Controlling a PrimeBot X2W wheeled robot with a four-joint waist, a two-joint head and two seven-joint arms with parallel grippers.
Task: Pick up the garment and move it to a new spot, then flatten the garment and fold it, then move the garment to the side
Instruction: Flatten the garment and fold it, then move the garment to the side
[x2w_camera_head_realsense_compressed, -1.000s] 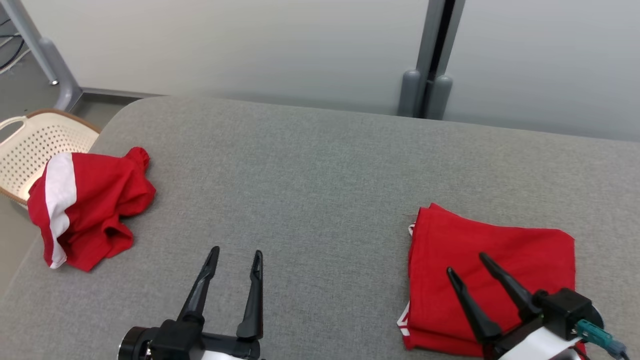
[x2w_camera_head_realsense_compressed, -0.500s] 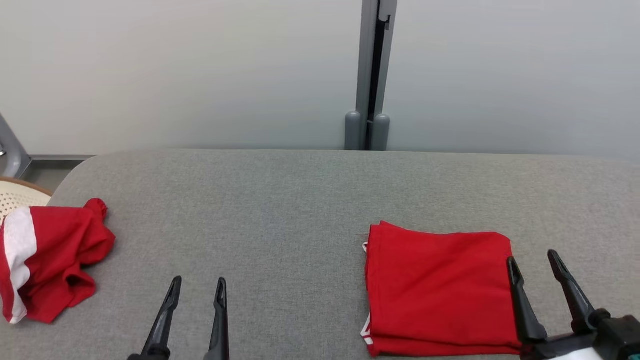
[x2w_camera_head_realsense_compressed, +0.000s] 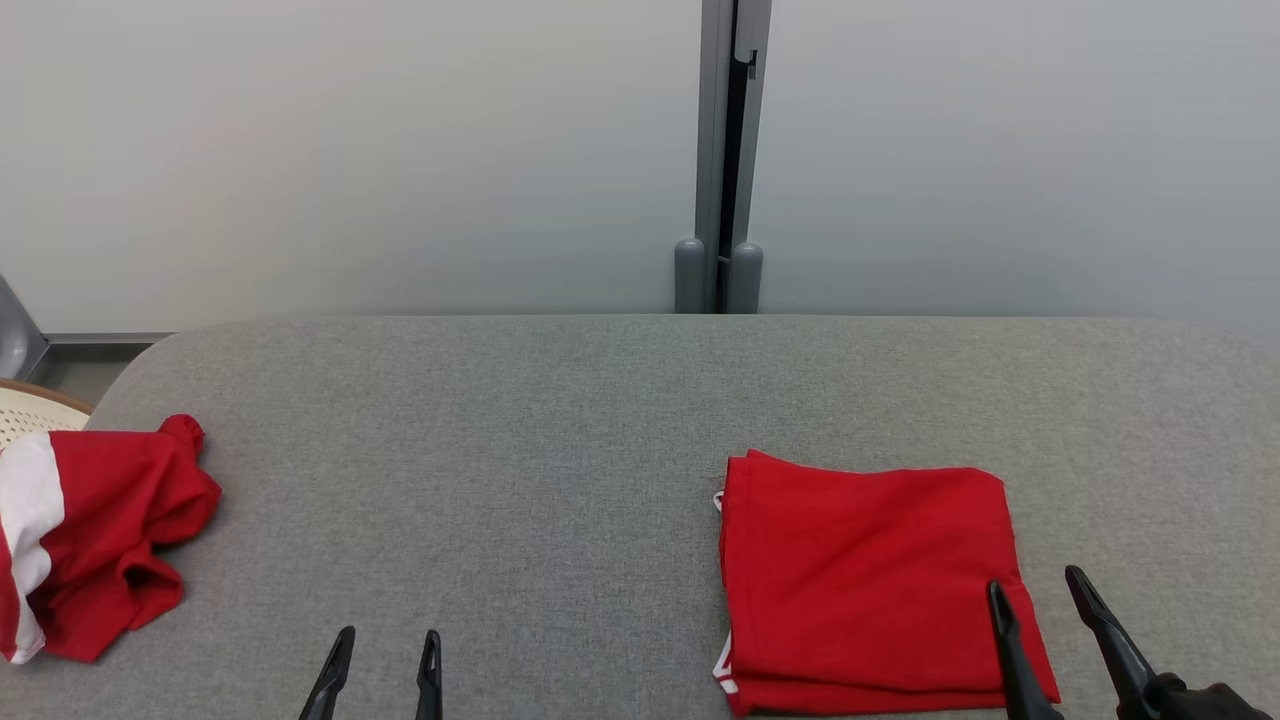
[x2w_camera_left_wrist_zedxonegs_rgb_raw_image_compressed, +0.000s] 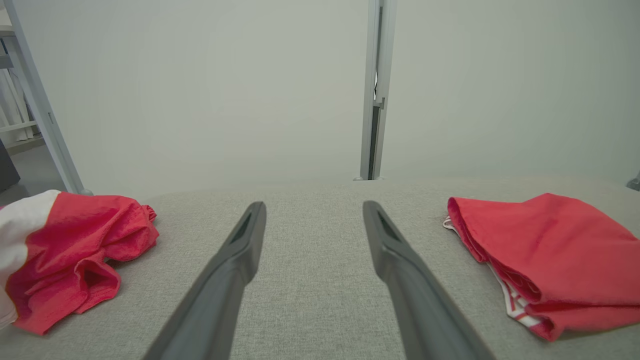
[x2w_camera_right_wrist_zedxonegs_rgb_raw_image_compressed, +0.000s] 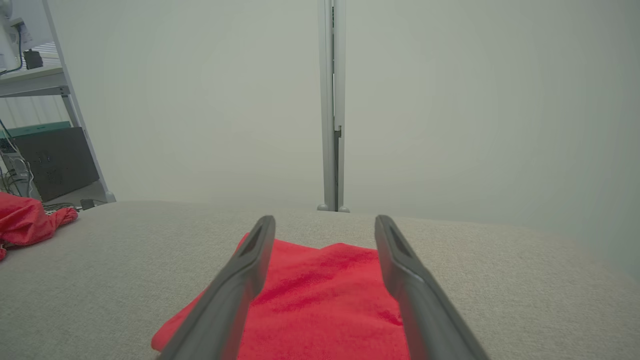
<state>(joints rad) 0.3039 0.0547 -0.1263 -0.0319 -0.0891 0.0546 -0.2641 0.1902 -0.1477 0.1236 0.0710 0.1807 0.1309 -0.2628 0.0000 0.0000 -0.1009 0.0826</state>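
A folded red garment (x2w_camera_head_realsense_compressed: 865, 575) lies flat on the grey padded table (x2w_camera_head_realsense_compressed: 560, 420) at the right; it also shows in the left wrist view (x2w_camera_left_wrist_zedxonegs_rgb_raw_image_compressed: 545, 250) and the right wrist view (x2w_camera_right_wrist_zedxonegs_rgb_raw_image_compressed: 325, 300). A crumpled red garment with a white band (x2w_camera_head_realsense_compressed: 95, 535) sits at the table's left edge (x2w_camera_left_wrist_zedxonegs_rgb_raw_image_compressed: 70, 250). My left gripper (x2w_camera_head_realsense_compressed: 388, 635) is open over bare table between the two, holding nothing (x2w_camera_left_wrist_zedxonegs_rgb_raw_image_compressed: 314, 205). My right gripper (x2w_camera_head_realsense_compressed: 1034, 580) is open at the folded garment's near right corner, its fingers (x2w_camera_right_wrist_zedxonegs_rgb_raw_image_compressed: 250, 265) above the cloth, nothing between them.
A cream perforated basket (x2w_camera_head_realsense_compressed: 30, 415) stands beyond the table's left edge, behind the crumpled garment. A pale wall with a grey post (x2w_camera_head_realsense_compressed: 718, 150) runs behind the table. A metal shelf with dark boxes (x2w_camera_right_wrist_zedxonegs_rgb_raw_image_compressed: 50, 160) stands off to the left.
The head camera has turned and lifted, so the whole picture shifted. Both grippers have drawn back toward the bottom edge; the right one went from over the folded garment to its near right corner.
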